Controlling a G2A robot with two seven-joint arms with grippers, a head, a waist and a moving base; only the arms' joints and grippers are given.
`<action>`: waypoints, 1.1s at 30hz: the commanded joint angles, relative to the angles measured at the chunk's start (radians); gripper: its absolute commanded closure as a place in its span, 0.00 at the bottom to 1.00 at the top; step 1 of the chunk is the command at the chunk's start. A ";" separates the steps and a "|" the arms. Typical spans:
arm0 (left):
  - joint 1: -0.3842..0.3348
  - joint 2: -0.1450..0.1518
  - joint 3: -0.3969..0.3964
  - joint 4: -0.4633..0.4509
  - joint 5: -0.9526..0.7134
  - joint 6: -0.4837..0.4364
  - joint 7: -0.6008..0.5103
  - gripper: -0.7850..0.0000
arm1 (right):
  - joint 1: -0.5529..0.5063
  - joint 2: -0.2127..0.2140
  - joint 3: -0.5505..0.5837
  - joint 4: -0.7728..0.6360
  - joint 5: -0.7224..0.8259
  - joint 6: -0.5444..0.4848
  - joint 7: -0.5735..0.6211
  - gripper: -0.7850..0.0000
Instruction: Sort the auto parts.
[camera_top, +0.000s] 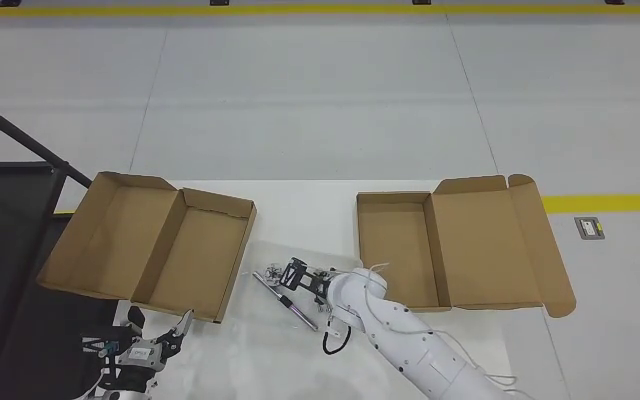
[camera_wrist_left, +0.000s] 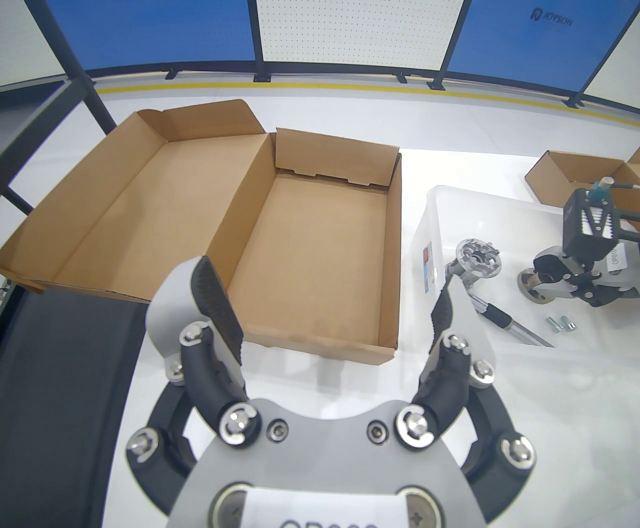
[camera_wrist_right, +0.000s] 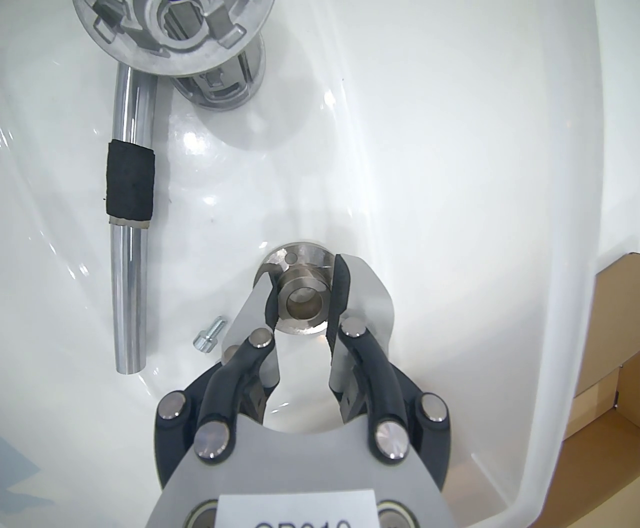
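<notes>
Steel bushing (camera_wrist_right: 294, 258): in white tub (camera_wrist_right: 550, 240), clamped between right gripper's (camera_wrist_right: 305, 292) fingers.
Left gripper (camera_wrist_left: 332, 297): fingers spread wide, near cardboard box (camera_wrist_left: 310, 235).

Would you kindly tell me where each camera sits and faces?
Top view: above the arms, looking down on the table; left gripper, right gripper show.
Left wrist view: on that wrist, facing the left box; open gripper shows.
Right wrist view: on that wrist, facing into the bin; gripper holds bushing.
Both wrist views share the chrome rod.
</notes>
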 joint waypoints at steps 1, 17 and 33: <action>0.000 0.000 0.000 0.000 0.000 0.000 0.000 0.00 | -0.008 0.003 0.014 -0.023 0.001 -0.003 -0.012 1.00; 0.000 0.000 0.000 0.000 0.000 0.000 0.000 0.00 | -0.336 0.129 0.411 -0.510 0.175 -0.314 -0.421 1.00; 0.000 0.000 0.000 0.000 0.000 0.000 0.000 0.00 | -0.396 0.158 0.607 -0.447 0.529 -0.574 -0.840 1.00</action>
